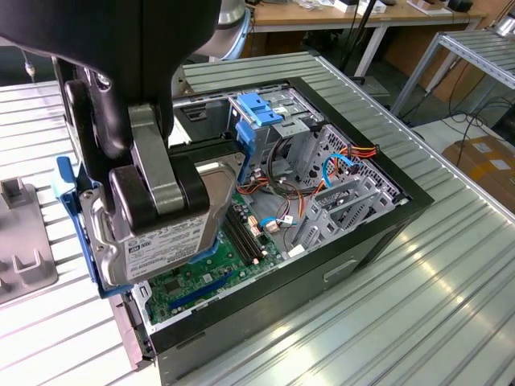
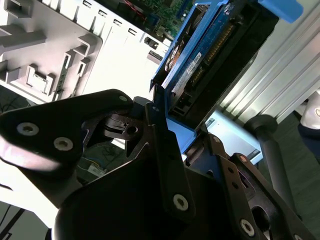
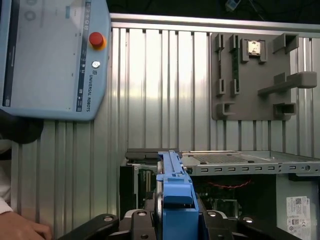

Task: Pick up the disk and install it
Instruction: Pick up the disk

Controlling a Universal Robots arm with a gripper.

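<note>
Ribbed aluminium counter [image 1: 451, 265], with an open black desktop computer case [image 1: 322, 297] lying on its side on it. Grey moulded parts fixture [image 3: 260, 75] sits on the counter beside the case. A grey teach pendant [image 3: 50, 55] and a person's hand [image 3: 20, 230] are at the edge in the first wrist view.

Black robot gripper [image 1: 137, 209] has its fingers [image 1: 157, 197] clamped on the flat rectangular grey-metal disk with bright blue plastic carrier rails [image 1: 173, 241]. One finger is across the labelled face; the other is behind, hidden.

The disk is off the counter, in the air, over the case end at the exterior view's left, above the green motherboard [image 1: 201, 277]. It is tilted up on edge, not flat, white label toward the exterior camera. Its long axis runs roughly across the fingers, pointing along the case toward the metal drive cage with the blue plastic bracket [image 1: 261, 108], which is well apart, further back and to the exterior view's right.

Looks: grey body, white sticker, blue rails [image 2: 200, 60] along the long sides (connector edge shows in the second wrist view). A blue rail end [image 3: 172, 200] sits centred between the gripper links. Picked, not yet installed.
</note>
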